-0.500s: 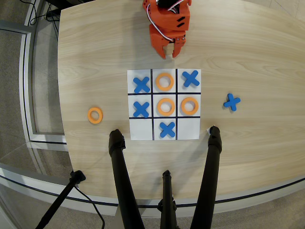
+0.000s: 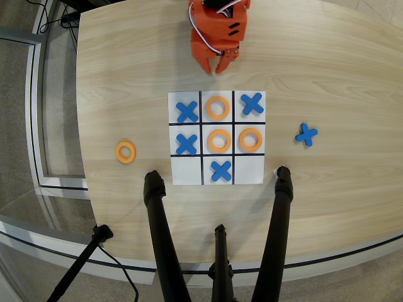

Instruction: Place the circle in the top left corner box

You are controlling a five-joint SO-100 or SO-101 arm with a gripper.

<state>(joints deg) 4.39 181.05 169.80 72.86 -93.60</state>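
Four orange rings and five blue X pieces show in the overhead view. Three rings sit in grid (image 2: pixel 217 138) cells: top middle (image 2: pixel 217 107), centre (image 2: pixel 219 139) and middle right (image 2: pixel 250 139). X pieces fill the top left (image 2: pixel 187 112), top right (image 2: pixel 252 103), middle left (image 2: pixel 186 143) and bottom middle (image 2: pixel 221 170) cells, and one more X (image 2: pixel 306 134) lies on the table (image 2: pixel 340 75) to the right of the grid. Two bottom corner cells are blank; the lower-right one is the box (image 2: pixel 249 170). Three black tripod legs (image 2: pixel 162 239) rise from the bottom edge, and two of their tips flank the grid's lower corners.

Lying alone on the table left of the grid, level with its lower rows, is the circle (image 2: pixel 126 152). It is well apart from the gripper (image 2: pixel 220 63), which hangs at the top of the view just above the grid's upper edge, near the top middle ring. Part of the grid lies between circle and box.

Orange fingers show a narrow gap at the tips, slightly parted, holding and touching nothing.
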